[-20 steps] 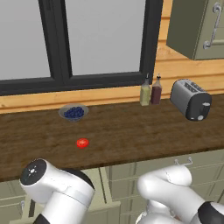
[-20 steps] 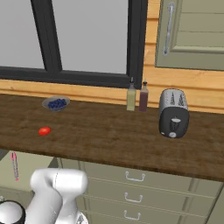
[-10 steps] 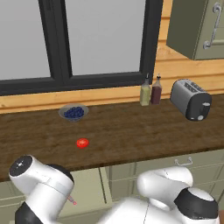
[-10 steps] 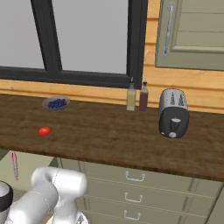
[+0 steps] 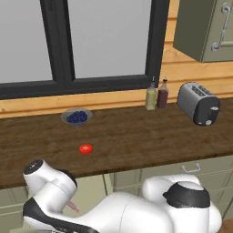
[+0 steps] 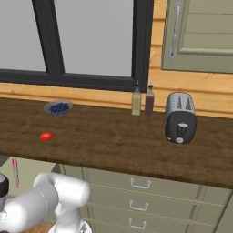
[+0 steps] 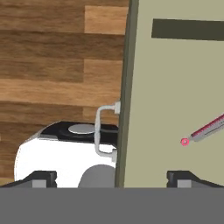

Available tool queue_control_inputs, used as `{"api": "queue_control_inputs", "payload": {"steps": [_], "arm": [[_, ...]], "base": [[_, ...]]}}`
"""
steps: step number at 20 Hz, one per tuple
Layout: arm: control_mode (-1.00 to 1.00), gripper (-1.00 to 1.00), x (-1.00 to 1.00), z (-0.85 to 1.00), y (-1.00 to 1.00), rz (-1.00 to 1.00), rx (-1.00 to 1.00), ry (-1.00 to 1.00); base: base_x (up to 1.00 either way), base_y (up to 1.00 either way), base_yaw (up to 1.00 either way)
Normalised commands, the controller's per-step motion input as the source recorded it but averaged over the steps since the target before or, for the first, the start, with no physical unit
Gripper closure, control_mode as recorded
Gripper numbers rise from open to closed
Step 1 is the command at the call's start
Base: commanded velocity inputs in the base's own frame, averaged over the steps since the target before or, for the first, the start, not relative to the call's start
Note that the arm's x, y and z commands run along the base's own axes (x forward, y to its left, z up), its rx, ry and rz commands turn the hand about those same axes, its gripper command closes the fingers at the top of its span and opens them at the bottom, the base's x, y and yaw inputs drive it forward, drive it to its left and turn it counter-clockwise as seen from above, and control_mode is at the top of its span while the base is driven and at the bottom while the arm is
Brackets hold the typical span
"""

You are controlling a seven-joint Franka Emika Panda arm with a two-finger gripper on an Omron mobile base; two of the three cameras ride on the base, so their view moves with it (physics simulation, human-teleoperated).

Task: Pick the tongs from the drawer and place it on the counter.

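While the gripper [image 7: 111, 178] hangs low over the open drawer [image 7: 170, 87], its two dark finger tips stand well apart at the bottom of the hand view with nothing between them, so it is released and holding nothing. One finger tip sits over my own white body outside the drawer and the other over the pale drawer bottom, with the drawer's front edge and its metal handle [image 7: 105, 131] running between them. The tongs [image 7: 204, 130] lie on the drawer bottom off to the side of the finger tip that is over the drawer, and a little ahead of it. Their long axis runs at a slant, the small pink end ring nearest the gripper and the rest passing out of the hand view. In the left base view a bit of the tongs [image 5: 72, 206] peeks out just beside the arm; in the right base view the tongs [image 6: 15, 172] lie in the drawer below the counter [image 6: 113, 141]. My judgement is that the gripper must shift sideways over the drawer toward the tongs and turn so its fingers straddle that slanted axis.
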Motion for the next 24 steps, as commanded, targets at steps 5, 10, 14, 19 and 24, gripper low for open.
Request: {"api": "queue_control_inputs", "payload": {"steps": [5,10,14,19,24], "arm": [[-1.0,-1.0,0.26,-0.4,-0.14,0.12,0.0,0.05],[-1.0,-1.0,0.12,-0.59,-0.15,0.11,0.0,0.0],[-1.0,-1.0,0.01,-0.55,-0.27,0.11,0.0,0.01],[-1.0,-1.0,-0.41,-0.34,-0.86,0.05,-0.05,0.14],[-1.0,-1.0,-0.98,-0.18,-1.0,0.02,-0.06,0.1]], "base": [[0.0,0.0,0.0],[0.0,0.0,0.0],[0.0,0.0,0.0],[0.0,0.0,0.0],[0.0,0.0,0.0]]}}
